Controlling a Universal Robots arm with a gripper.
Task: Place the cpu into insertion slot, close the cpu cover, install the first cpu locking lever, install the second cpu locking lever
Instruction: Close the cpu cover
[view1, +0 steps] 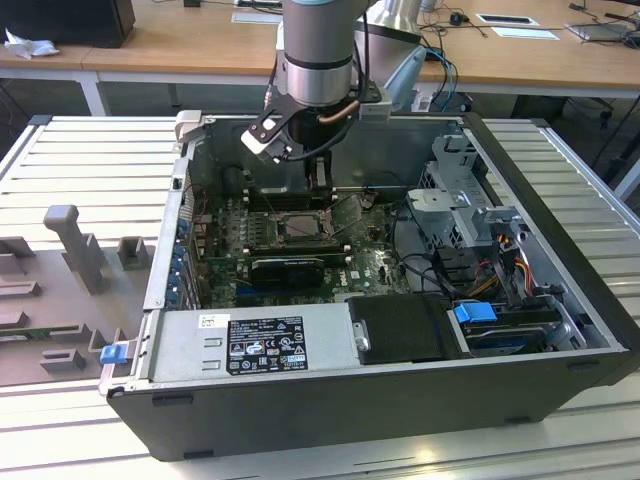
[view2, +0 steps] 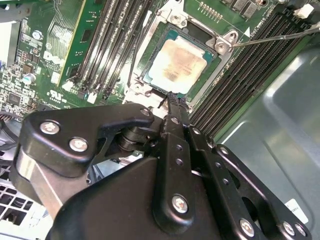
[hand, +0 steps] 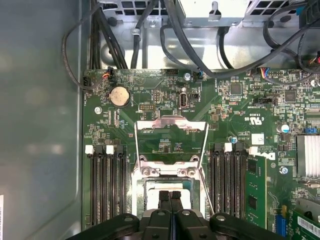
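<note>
Judging from how things lay, the placing of the chip was taken as done, and the closing of the cpu cover (hand: 172, 122) was held to be the step in hand; the cpu (view2: 182, 65) was seen seated flat in the insertion slot (view2: 220, 50), inside the open computer case (view1: 400, 410), at the upper middle of the exterior view; the hand (view2: 172, 100) was found narrow, its fingertips pressed together with nothing held between them, poised just over the slot's edge; the cover was seen raised off the slot, green board showing through its cut-out centre; a thin locking lever (view2: 280, 36) was seen unlatched, slanting across beside the memory slots (view2: 115, 45); that step, it was judged, would call for the frame's free edge to be caught and brought over the chip without the chip being nudged; the cpu was shown as a pale silvery-beige square, faintly mottled, with a dark rim about it.
</note>
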